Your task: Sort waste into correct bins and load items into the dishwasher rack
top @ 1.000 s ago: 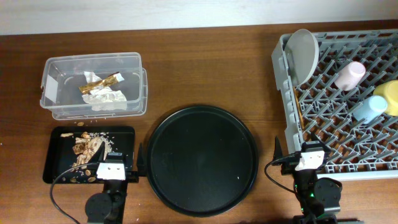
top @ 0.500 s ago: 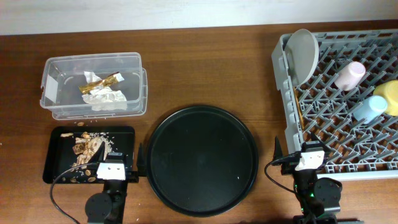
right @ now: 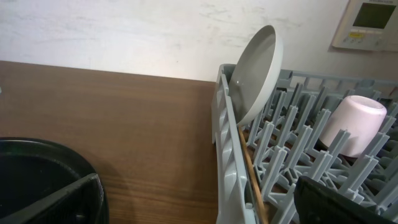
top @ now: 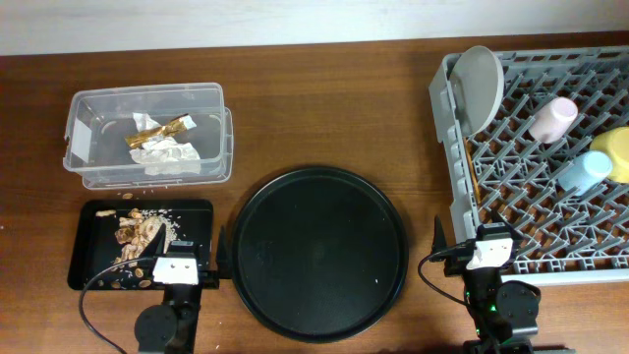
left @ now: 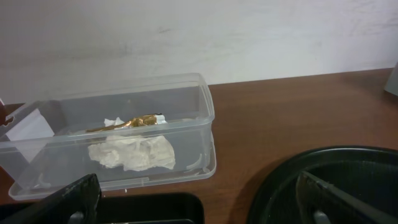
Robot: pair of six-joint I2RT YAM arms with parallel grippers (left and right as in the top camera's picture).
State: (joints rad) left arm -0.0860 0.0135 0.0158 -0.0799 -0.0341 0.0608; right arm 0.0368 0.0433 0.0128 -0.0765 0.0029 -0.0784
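Left of the round black tray (top: 319,253) and farther back on the bench (top: 324,108), the clear plastic tub (top: 147,133) is holding the crumpled white napkin (top: 169,157) and the glossy brown-and-gold wrapper (top: 157,131), whose long axis is running across the tub. Directly left of the round tray, the shallow black rectangular tray (top: 88,251) is carrying the beige-brown food scraps (top: 136,234). The left pincer (left: 198,193) is sitting at the round tray's near-left edge, jaws wide apart and gripping nothing. The smooth round tray itself is showing only a pale speck (top: 378,282). At its near-right edge the right pincer (right: 198,186) is also gaping, empty. Right of the round tray, the grey lattice rack (top: 447,147) is cradling the pale grey plate (top: 479,87), leaning on edge, and the wooden chopsticks (top: 473,177), lying along the rack's left wall with their long axis pointing away from the right pincer. Further right, the pink cup (top: 553,118), blue cup (top: 585,172) and yellow bowl (top: 617,152) are resting among the tines. Every piece appears placed. If any touch-up is needed, the rack falls to the right arm and the bins to the left.
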